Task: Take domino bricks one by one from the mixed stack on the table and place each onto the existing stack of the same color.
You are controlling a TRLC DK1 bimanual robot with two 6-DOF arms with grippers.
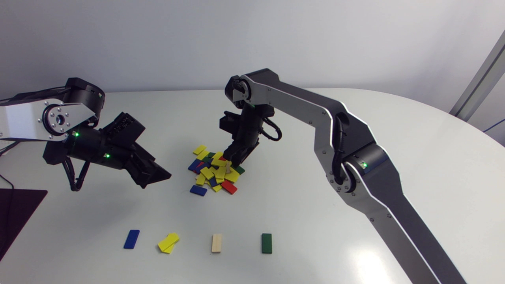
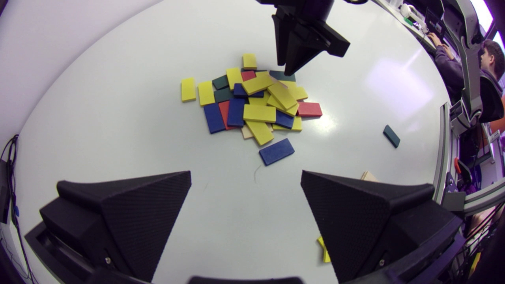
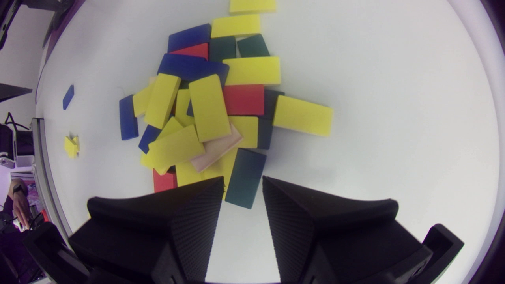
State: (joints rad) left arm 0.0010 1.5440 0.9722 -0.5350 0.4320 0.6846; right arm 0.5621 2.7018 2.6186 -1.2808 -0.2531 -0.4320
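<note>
Nearest, colour stacks (image 1: 168, 242) are lining the lower frame as drop targets. Mid-frame, the pile (image 1: 215, 173) is lying loose. The right end effector (image 1: 235, 158) is hovering over its upper-right edge, narrowly parted and empty, probably lining up a green brick (image 3: 245, 179). The left end effector (image 2: 245, 172) is hanging released, centre-left.

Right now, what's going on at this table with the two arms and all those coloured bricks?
The robot is sorting bricks by colour. The right gripper is down at the edge of the mixed pile, fingers open above the end of a dark green brick, not yet gripping it. The left gripper hangs open and empty beside the pile. In a row in front of the pile lie the sorted spots: a blue brick, two yellow bricks, a cream brick and a green brick.
</note>
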